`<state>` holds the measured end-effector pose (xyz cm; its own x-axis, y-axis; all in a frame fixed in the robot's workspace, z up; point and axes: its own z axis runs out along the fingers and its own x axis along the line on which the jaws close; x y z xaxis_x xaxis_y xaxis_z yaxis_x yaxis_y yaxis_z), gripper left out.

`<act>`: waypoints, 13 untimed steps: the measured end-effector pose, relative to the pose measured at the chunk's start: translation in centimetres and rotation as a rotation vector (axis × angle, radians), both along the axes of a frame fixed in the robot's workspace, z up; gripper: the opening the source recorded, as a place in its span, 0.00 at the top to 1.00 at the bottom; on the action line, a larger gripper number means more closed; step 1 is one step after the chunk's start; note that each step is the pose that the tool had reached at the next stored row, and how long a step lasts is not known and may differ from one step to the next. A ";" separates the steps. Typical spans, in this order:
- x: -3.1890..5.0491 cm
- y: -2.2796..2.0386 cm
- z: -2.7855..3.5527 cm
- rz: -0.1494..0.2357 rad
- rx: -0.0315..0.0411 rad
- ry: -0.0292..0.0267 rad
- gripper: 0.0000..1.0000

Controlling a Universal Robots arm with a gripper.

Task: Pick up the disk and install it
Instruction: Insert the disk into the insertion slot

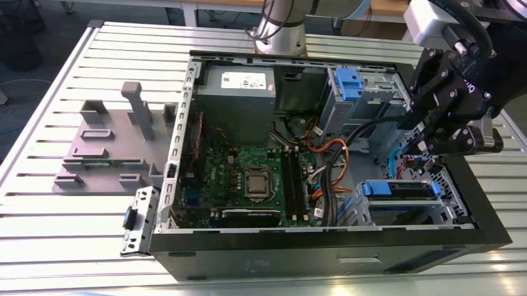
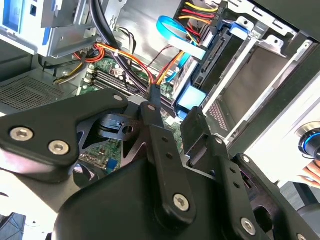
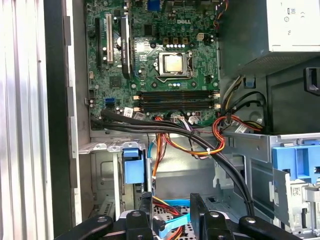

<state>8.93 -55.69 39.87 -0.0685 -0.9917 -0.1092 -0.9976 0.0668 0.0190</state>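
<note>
The disk sits in the lower drive bay at the case's corner on the exterior view's right. Its blue carrier bracket and a dark edge show, while its label is hidden. The same blue bracket end shows beside the bay's metal wall in the first wrist view, and in the second wrist view it lies next to a black connector. My gripper hangs just above that bay, apart from the disk. Its black fingers stand open with nothing between them, and a blue flat cable lies behind the gap.
The open computer case lies on a slatted metal table. Inside are the motherboard, a grey power supply box, a blue-tabbed drive cage and loose orange and black cables. A grey stand with upright posts is at the exterior view's left.
</note>
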 end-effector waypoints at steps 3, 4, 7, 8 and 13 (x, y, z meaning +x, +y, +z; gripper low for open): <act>0.00 0.06 0.00 0.000 0.0000 0.0000 0.56; 0.00 0.08 0.00 0.000 0.0000 0.0000 0.56; 0.00 0.14 0.01 0.000 -0.0001 0.0000 0.56; 0.00 0.16 0.00 0.000 -0.0001 0.0000 0.56; 0.00 0.25 0.00 0.000 0.0000 0.0000 0.56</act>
<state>8.93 -55.43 39.87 -0.0685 -0.9917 -0.1092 -0.9976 0.0668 0.0190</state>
